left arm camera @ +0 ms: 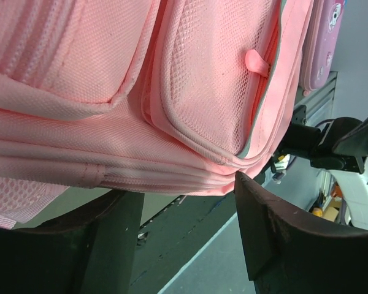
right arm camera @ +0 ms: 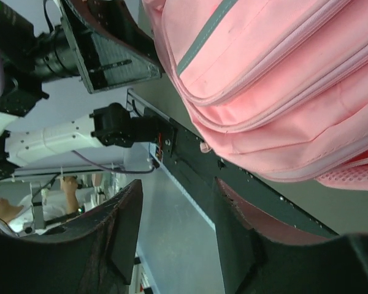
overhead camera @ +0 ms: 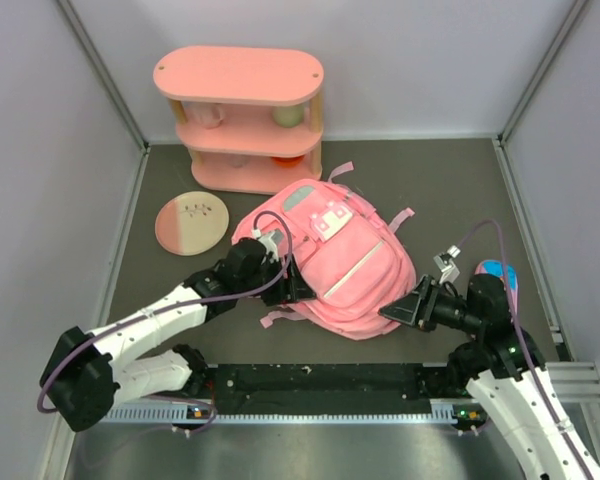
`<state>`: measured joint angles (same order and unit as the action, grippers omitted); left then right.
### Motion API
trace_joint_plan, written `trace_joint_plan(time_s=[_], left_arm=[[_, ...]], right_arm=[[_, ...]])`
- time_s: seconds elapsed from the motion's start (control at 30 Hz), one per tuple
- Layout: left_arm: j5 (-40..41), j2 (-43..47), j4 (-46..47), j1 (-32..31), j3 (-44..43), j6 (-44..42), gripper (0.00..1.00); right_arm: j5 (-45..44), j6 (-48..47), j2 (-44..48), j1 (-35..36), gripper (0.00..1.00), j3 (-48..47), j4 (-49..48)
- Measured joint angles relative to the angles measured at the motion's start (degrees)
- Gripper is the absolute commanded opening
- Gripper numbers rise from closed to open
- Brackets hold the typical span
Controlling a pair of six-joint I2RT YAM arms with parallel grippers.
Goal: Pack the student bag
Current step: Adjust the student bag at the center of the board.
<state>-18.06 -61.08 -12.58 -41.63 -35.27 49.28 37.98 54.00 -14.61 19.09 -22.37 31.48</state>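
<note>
Pale lilac-grey panels close the cell in. The back wall (overhead camera: 410, 60) stands well beyond the jaws of the left gripper (overhead camera: 300, 285) and the right gripper (overhead camera: 392, 310), joined to the side walls (overhead camera: 40, 150) by bare metal corner posts (overhead camera: 105, 75). Underfoot is a dark grey mat (overhead camera: 450, 190). Against the back wall, ahead of the left jaws, stands a pink three-tier shelf (overhead camera: 238, 72) with cups (overhead camera: 205, 115) on its tiers. A round pink-and-cream plate (overhead camera: 190, 222) lies nearer, ahead and left of those jaws. The light is soft and even.
</note>
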Motion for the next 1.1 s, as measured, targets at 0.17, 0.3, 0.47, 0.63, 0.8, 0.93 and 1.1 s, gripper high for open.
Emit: trace_joint_plan(time_s=[0.17,0.3,0.47,0.63,0.8,0.93,1.1], left_arm=[[-1.07,-2.67,2.51,-0.17,-0.59,3.02,0.65],[-1.73,-4.83,3.19,-0.7,-2.6,4.2,0.65],[-2.12,-6.14,4.0,-1.25,-4.48,4.81,0.6],[-2.25,-7.15,4.09,-1.62,-5.22,4.92,0.6],[-2.25,-7.23,5.11,-1.97,-5.29,5.14,0.62],[-2.36,-7.23,6.71,-2.32,-6.01,5.29,0.62],[-2.36,-7.23,10.1,-2.32,-7.69,5.25,0.69]], right_arm=[[0.04,-2.45,-1.51,2.58,0.48,-2.16,4.09],[-1.51,-4.11,-4.04,5.44,0.49,-2.16,6.62],[-6.51,-4.22,-8.13,11.8,0.49,-2.16,7.13],[-15.34,-0.72,-11.63,18.53,0.49,-1.6,3.04],[-25.66,2.84,-12.09,19.12,0.48,-0.5,-3.69],[-33.81,3.63,-15.23,19.39,0.47,-0.52,-6.8],[-40.24,2.69,-22.05,19.43,0.46,-0.57,-8.26]])
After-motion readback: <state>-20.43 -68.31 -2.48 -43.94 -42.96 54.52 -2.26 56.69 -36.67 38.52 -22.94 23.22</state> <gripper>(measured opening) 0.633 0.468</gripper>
